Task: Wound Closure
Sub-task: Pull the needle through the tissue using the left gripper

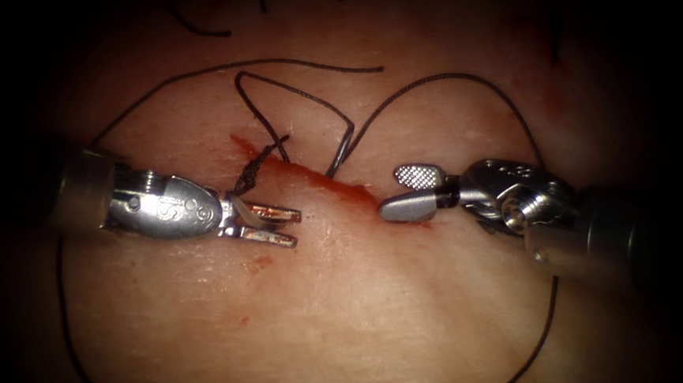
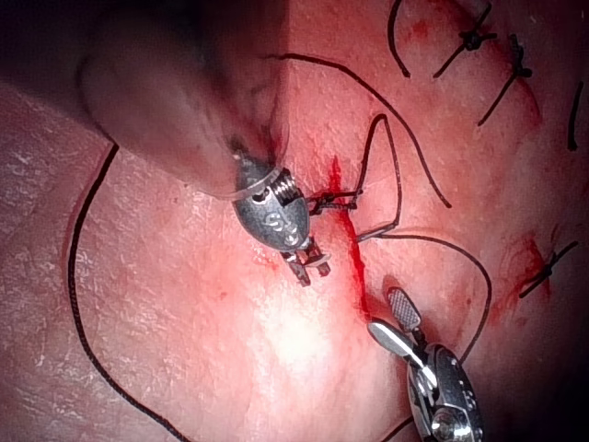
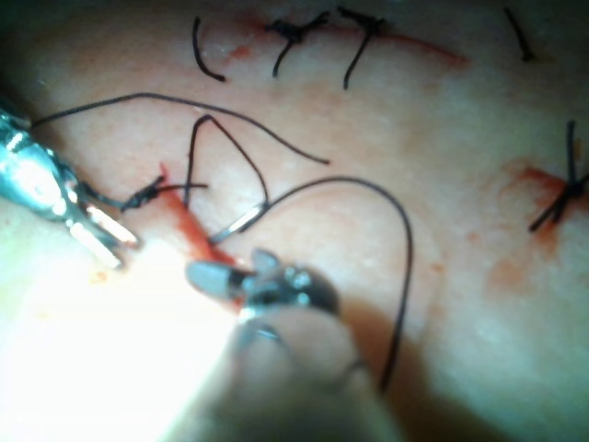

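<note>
1. Left tool [image 1: 270, 224] at nine o'clock: fingers spread, holding nothing.
2. Right tool [image 1: 406, 191] at three o'clock: fingers spread, empty.
3. Needle [image 1: 339, 155] stands in the cut [image 1: 322, 180] of the tissue [image 1: 334, 310] (thread [image 1: 451, 78] trailing); knot [image 1: 249, 176] sits leftward.

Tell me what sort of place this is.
Likely a surgical-robot suturing practice bench: a slab of tissue with a red cut, dark thread looped over it, and two open needle drivers, left tool and right tool, holding nothing.
</note>
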### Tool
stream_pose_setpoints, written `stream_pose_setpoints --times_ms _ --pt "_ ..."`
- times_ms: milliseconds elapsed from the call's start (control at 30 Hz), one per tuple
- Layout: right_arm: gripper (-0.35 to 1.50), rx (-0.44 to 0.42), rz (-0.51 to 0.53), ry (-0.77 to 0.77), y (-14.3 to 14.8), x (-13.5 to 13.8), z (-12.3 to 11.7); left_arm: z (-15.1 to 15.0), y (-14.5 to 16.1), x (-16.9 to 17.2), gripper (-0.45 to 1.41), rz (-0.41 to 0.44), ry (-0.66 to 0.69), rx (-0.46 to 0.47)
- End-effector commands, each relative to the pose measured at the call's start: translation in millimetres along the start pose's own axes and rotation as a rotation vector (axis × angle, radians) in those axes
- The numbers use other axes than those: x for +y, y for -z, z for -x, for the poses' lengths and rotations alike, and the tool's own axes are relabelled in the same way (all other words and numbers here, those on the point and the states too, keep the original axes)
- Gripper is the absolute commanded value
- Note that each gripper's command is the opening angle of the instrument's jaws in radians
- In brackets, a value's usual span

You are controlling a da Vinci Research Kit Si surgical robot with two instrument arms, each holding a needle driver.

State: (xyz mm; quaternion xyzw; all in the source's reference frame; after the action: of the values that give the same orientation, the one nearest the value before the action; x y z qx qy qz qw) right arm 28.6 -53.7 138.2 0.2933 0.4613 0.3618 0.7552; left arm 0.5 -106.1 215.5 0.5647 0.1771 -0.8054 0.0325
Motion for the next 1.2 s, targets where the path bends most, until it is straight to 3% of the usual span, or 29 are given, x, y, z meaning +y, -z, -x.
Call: stream_pose_setpoints --times_ms 33,233,567,767,933,1033,1067,1200 --pt "1.31 0.0 -0.003 0.001 -0.9 0.2 0.3 -0.1 -0.6 0.5 -0.45 0.017 0.028 0.01" --pt "1.31 0.0 -0.003 0.003 -0.9 0.2 0.4 -3.0 1.1 1.0 -0.45 0.118 0.146 0.065" --pt "1.31 0.0 -0.005 0.011 -1.1 0.1 1.2 -9.4 4.8 1.9 -0.45 0.381 0.382 0.138" --pt "1.31 0.0 -0.005 0.013 -1.2 0.0 1.4 -12.4 5.8 2.7 -0.45 0.471 0.386 0.165" --pt "1.31 -0.001 -0.007 0.016 -1.3 -0.1 1.7 -14.9 7.4 0.5 -0.45 0.36 0.273 0.177" --pt "1.31 0.001 -0.01 0.018 -1.1 -0.2 1.8 -16.6 9.2 -2.6 -0.45 0.213 0.177 0.201" --pt "1.31 0.001 -0.01 0.018 -1.1 -0.2 1.8 -16.6 9.2 -2.6 -0.45 0.213 0.177 0.201" --pt "1.31 0.017 -0.017 0.018 -0.9 -0.4 1.9 -17.7 10.8 -5.4 -0.45 0.077 0.106 0.183"
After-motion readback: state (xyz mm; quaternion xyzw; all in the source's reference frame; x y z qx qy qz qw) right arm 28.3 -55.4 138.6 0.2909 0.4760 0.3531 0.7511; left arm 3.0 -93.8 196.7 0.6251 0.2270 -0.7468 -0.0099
